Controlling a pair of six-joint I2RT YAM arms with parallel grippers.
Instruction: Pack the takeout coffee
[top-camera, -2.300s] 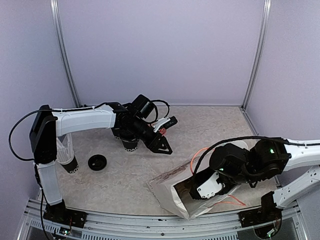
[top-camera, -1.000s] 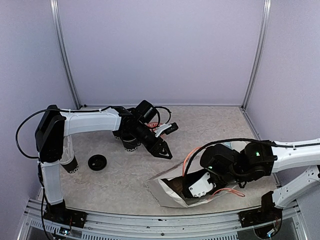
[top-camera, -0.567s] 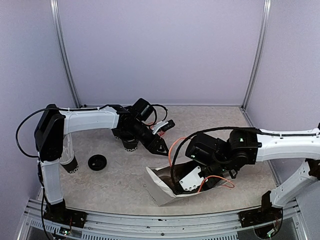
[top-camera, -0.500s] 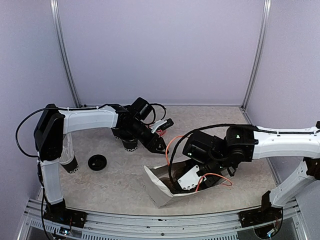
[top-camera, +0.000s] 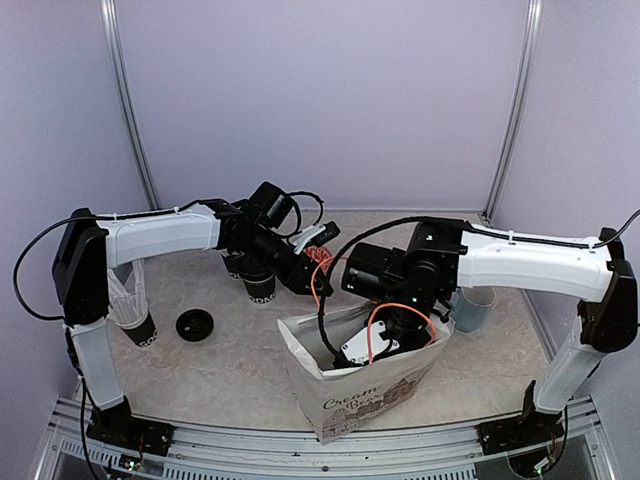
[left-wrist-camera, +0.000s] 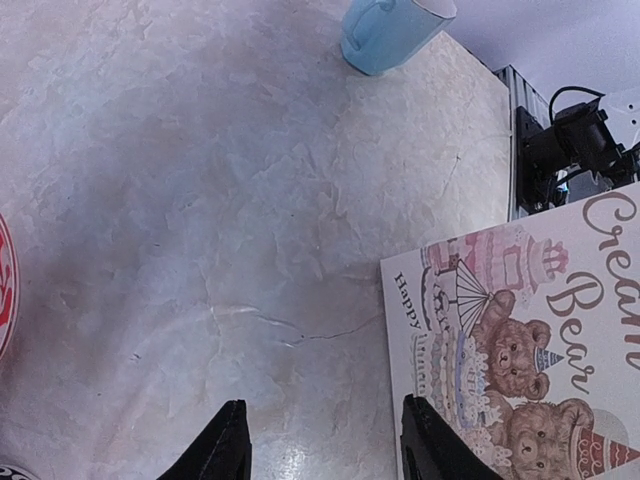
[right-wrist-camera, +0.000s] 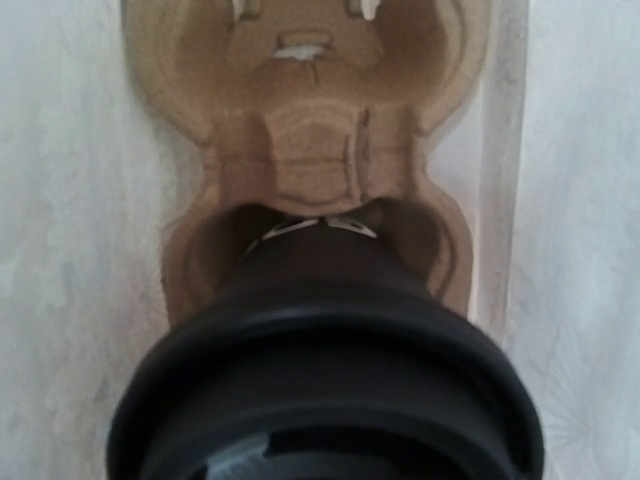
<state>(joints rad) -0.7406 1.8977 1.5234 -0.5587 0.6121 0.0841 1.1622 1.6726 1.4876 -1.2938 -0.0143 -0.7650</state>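
One white printed bag (top-camera: 370, 400) stands upright at lower centre, holding one cardboard carrier (right-wrist-camera: 320, 130) with one lidded black cup (right-wrist-camera: 325, 330), its base at a well. That cup fills the view under the right gripper (top-camera: 350, 350) and hides the fingers, so its hold cannot be told. The left gripper (left-wrist-camera: 325, 445) gapes empty over the table (left-wrist-camera: 200, 200), with a second black cup (top-camera: 260, 287) just left of it at mid-left.

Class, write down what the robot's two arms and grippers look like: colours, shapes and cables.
Both the left arm and the right arm have smooth white shells on their long links and chunky black joints. Thin black cables run loosely along each arm. An orange cable loops at the right wrist. The left gripper has black, tapered fingers.
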